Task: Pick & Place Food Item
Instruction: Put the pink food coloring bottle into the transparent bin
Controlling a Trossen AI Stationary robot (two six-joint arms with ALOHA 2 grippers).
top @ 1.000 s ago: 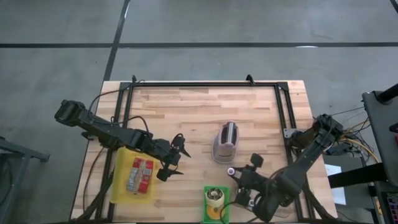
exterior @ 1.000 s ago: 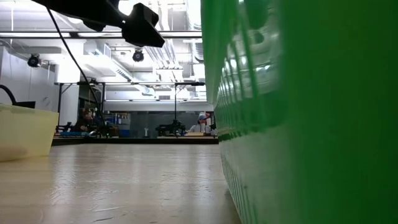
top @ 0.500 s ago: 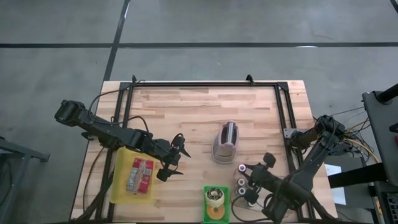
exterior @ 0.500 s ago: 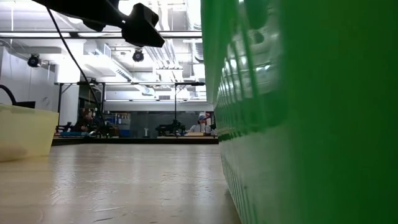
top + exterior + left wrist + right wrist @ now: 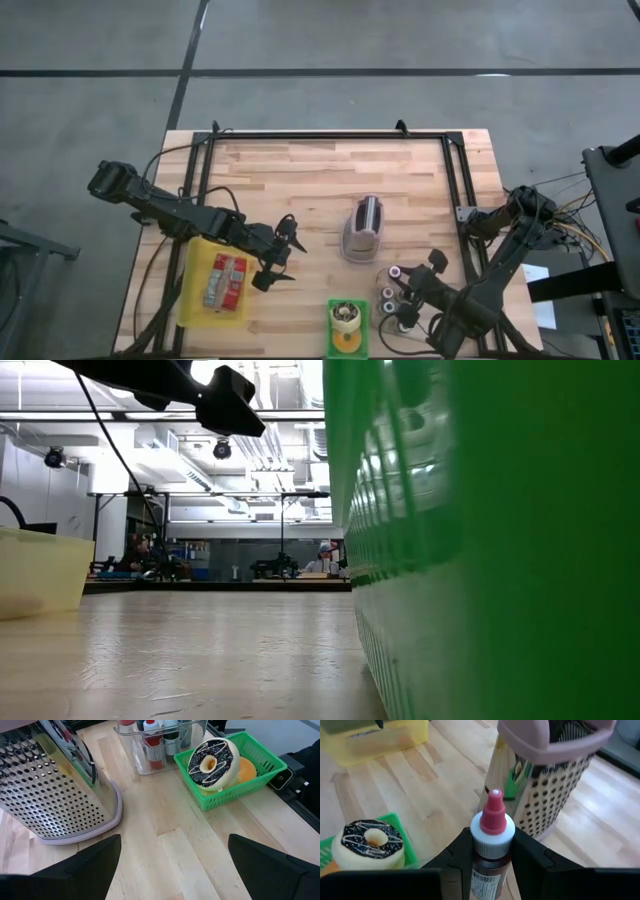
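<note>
Right gripper [image 5: 492,852] is clamping a red-capped sauce bottle [image 5: 492,837] just beside the clear rack [image 5: 391,296]. Left gripper [image 5: 283,255] is idling, jaws wide. Risk: the bottle is sitting upright between narrow pads, so it may be slipping or knocking the grater [image 5: 362,228].

Left arm: we reach in from the table's left edge.
Left gripper [image 5: 283,256]: fingers spread wide, empty.
Right gripper [image 5: 492,851]: fingers clamped on a bottle [image 5: 491,845].

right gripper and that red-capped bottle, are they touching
Touching. The right wrist view shows the right gripper with its dark fingers pressed against both sides of the red-capped bottle, with no gap visible.
</note>
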